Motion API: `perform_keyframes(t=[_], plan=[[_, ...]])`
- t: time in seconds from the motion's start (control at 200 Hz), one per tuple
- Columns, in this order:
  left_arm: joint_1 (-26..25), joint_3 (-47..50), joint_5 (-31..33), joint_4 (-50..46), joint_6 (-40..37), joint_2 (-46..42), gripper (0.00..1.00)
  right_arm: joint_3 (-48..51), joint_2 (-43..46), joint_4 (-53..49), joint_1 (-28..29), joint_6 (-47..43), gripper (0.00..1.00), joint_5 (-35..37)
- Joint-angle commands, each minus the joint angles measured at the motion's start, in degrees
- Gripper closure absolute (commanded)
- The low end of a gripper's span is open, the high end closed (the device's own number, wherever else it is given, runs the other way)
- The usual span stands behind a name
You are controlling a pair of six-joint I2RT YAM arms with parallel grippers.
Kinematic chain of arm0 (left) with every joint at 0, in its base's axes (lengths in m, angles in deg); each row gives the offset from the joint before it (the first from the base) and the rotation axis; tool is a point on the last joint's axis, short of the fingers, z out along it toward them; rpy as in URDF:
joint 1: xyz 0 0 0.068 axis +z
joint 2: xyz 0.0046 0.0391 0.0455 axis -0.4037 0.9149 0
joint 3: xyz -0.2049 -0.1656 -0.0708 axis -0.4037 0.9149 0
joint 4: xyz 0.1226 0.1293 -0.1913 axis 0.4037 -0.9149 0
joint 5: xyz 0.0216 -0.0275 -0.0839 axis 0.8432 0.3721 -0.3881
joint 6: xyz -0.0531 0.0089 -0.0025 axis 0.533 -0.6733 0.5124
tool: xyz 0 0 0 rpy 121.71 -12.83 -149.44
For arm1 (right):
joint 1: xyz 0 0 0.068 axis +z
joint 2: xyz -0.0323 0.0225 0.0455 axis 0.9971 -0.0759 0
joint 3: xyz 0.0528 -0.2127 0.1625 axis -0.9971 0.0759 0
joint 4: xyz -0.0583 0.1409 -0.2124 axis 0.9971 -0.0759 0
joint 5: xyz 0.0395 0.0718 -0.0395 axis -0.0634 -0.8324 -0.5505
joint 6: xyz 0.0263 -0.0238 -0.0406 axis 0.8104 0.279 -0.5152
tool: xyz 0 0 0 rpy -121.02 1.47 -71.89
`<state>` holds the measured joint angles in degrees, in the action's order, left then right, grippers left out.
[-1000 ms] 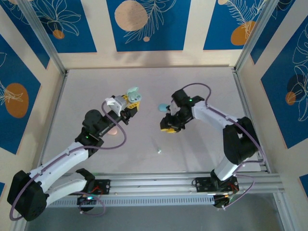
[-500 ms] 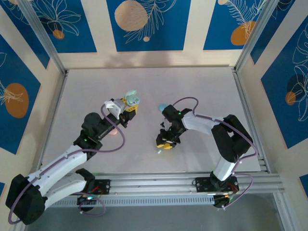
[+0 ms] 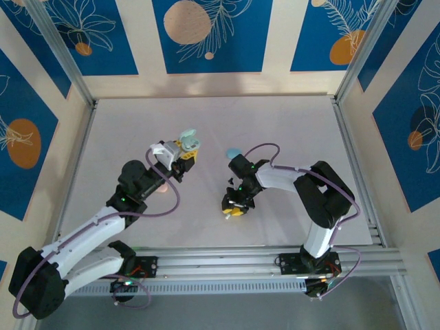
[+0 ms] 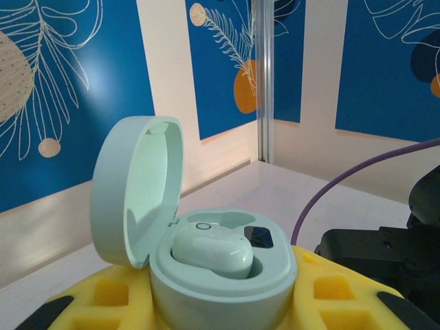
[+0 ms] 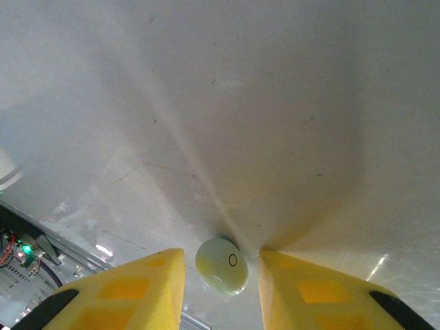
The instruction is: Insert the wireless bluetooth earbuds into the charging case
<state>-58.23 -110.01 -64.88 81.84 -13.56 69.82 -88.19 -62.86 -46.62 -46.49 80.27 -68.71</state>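
Straddling a loose earbud (image 5: 221, 265) at lower centre, right gripper (image 5: 220, 257) stands narrowly open; left gripper (image 3: 186, 149) clamps the open charging case (image 4: 221, 287)

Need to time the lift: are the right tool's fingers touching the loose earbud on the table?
Apart. The right wrist view shows the earbud between the fingers of the right tool, with table showing either side.

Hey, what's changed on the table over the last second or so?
The right hand swung back toward the near edge and came down over the loose earbud on the table. Its fingers now straddle it without touching. The left hand kept hold of the open charging case with its seated earbud, barely shifting.
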Motion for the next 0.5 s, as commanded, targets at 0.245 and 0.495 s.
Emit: perform_keyframes(t=[0.245,0.495], plan=[[-0.22,0.01,0.68,2.16,-0.21,0.85,0.71,-1.07,-1.63,-2.17,1.1,-1.1,0.68,-1.38],[-0.18,-0.02,0.47,3.19,0.35,1.81,0.71,-1.97,-2.88,-1.24,2.06,-1.18,0.7,-2.01]])
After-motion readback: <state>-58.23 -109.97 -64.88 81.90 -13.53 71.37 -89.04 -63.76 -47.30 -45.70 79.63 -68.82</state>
